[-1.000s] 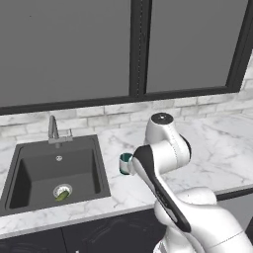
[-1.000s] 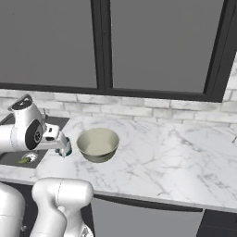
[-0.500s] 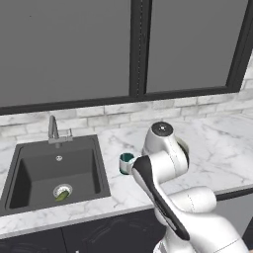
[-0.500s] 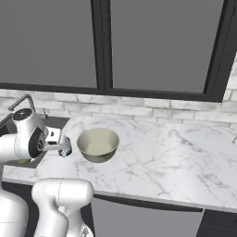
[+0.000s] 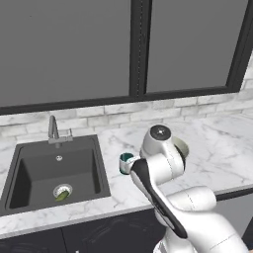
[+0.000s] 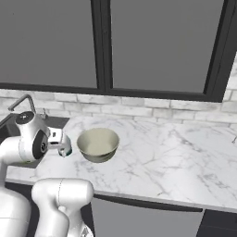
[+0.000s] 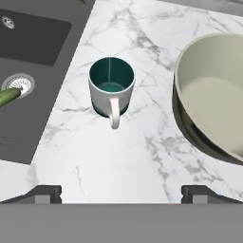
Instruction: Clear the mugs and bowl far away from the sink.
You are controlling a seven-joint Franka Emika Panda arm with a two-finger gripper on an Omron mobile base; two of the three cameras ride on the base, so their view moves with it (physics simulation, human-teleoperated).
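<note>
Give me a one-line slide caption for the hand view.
Open gripper above a white, teal-lined mug, between the sink and the bowl.

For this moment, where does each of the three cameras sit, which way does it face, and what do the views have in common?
Left base view: behind the arm to its left, looking forward and down at the sink and counter; the white arm rises at lower right.
Right base view: behind the arm to its right, facing the bowl and marble counter; the arm stands at lower left.
Hand view: on the hand, looking down on the white mug; the open gripper shows its two dark tips at the bottom.
Shared: mug, bowl and sink appear in all three.
</note>
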